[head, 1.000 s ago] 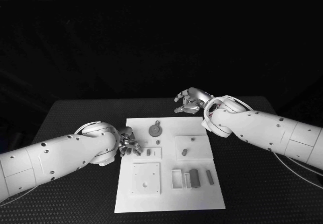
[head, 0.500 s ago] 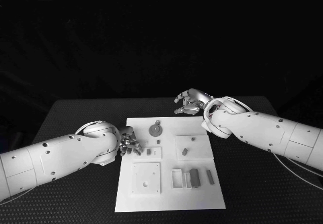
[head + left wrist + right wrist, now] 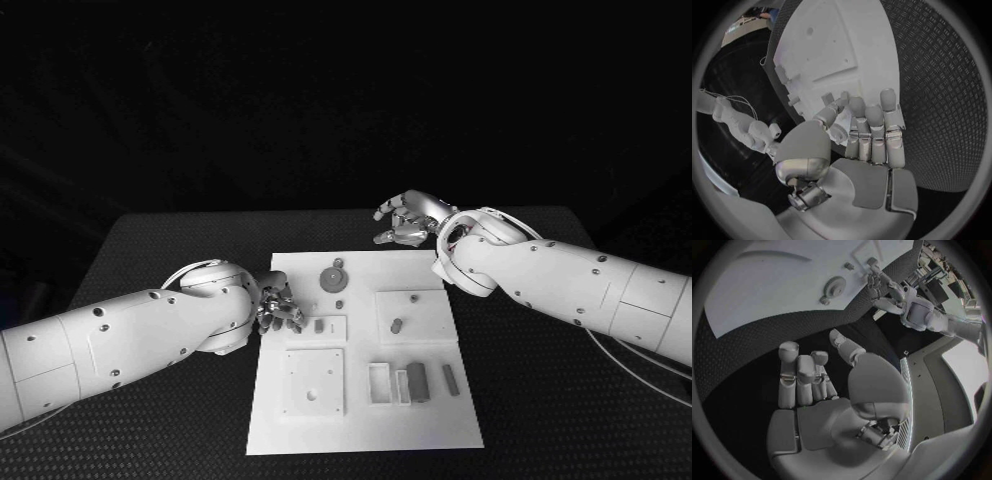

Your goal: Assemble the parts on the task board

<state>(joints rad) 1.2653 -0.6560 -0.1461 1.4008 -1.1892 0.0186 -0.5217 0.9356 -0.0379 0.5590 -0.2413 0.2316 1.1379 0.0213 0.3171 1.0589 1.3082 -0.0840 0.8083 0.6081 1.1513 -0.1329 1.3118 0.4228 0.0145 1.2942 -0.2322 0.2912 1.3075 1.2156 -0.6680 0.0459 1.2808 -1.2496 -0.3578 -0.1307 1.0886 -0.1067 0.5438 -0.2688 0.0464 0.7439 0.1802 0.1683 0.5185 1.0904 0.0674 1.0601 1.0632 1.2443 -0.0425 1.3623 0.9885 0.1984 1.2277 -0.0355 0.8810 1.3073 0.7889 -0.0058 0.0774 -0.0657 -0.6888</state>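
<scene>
The left hand hovers at the left edge of the white board, fingers nearly closed; the right hand hangs past the far edge over the tabletop, fingers loosely curled, holding nothing. The grey parts lie loose on the board. A careless reach may nudge the small peg near the left hand, or shift the board.

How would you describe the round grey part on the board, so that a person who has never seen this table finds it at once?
Look at the white task board in the middle of the black table. Go to its far end, the end nearest the right hand. There lies the round grey part, a disc; the other grey parts on the board are small slim bars or pegs, so it alone is round and flat.
</scene>
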